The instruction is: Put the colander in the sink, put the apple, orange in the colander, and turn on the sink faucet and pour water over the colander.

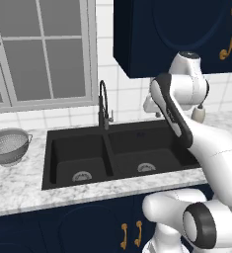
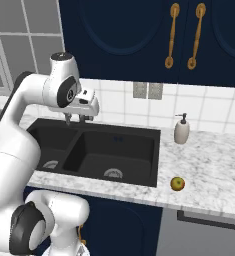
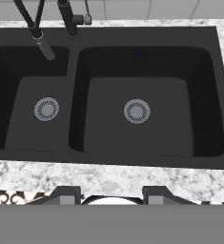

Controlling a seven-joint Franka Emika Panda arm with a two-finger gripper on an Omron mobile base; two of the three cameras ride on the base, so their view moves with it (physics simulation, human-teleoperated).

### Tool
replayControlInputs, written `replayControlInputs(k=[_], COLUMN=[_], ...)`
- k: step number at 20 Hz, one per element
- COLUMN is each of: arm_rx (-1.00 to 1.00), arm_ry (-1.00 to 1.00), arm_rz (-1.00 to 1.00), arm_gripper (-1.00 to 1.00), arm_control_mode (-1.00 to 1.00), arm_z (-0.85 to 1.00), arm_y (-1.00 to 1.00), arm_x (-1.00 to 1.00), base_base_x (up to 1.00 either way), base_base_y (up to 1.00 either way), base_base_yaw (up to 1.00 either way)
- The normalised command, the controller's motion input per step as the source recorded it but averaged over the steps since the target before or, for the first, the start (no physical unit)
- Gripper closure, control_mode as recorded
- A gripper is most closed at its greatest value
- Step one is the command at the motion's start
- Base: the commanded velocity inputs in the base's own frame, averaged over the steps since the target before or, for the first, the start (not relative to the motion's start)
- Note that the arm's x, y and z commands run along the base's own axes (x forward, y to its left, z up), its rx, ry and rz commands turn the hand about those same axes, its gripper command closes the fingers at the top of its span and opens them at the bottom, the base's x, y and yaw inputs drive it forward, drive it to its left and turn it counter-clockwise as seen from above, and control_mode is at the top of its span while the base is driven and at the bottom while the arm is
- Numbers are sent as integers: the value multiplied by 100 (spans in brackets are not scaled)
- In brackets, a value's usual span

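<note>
Behind the arm, gripper [image 2: 75, 120] jaws seemingly apart above sink [image 2: 139, 135].

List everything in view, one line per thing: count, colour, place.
colander: one, silver-grey, on the counter left of the sink
sink: one, matt black, two basins, set in the counter
drains: two, steel, one in each basin
sink faucet: one, black, behind the basin divider
apple: one, yellow-red, on the counter right of the sink
soap pump bottle: one, beige, by the wall tiles
counter: one, grey-white marble
gripper: one, dark tips, above the sink, holding nothing
</note>
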Motion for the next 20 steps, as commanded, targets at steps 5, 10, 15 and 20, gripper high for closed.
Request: replayControlInputs(k=[5, 10, 15, 20], arm_rx=[1, 0, 0, 0], arm_ry=[-1, -12, 0, 0], arm_rz=[0, 1, 0, 0], arm_gripper=[-100, -100, -100, -100], arm_control_mode=[-100, -100, -100, -100], arm_z=[-1, -10, -9, -11], arm_y=[7, 40, 48, 46], arm_x=[-37, -73, -42, -28], base_base_x=[0, 0, 0, 0], base_base_y=[0, 0, 0, 0], base_base_yaw=[0, 0, 0, 0])
